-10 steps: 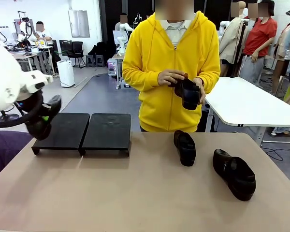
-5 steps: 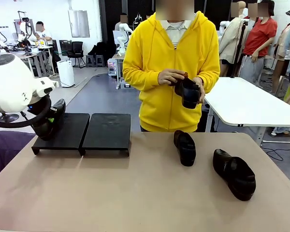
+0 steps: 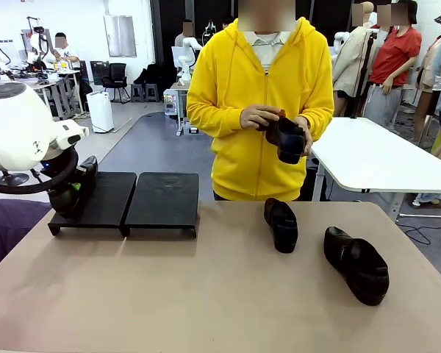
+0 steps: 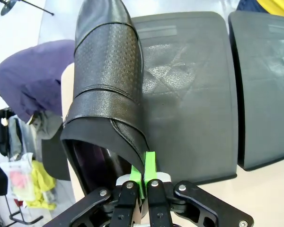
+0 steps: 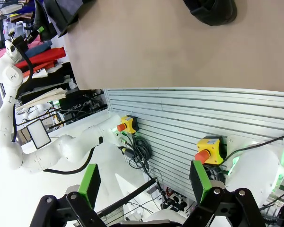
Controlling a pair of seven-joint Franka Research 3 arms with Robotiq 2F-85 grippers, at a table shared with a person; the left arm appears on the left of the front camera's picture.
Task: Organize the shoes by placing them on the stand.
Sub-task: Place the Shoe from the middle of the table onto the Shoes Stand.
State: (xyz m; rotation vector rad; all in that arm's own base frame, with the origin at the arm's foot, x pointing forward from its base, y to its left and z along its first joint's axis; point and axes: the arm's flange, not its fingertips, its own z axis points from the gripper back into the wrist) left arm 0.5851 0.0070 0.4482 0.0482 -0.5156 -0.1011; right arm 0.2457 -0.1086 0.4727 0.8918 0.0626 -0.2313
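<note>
Lowered since before, the shoe [image 4: 106, 71] is pinched by the left gripper [image 4: 143, 182], lengthwise over the left panel of the stand [image 4: 189, 94].

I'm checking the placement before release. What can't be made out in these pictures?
- Front view: whether the held shoe touches the stand; the left tool and its arm cover the contact.
- Left wrist view: the held shoe's sole, hidden under its own upper.
- Front view: the person's shoe, partly covered by a hand.
- Right wrist view: a table shoe, cut off by the top edge.
</note>
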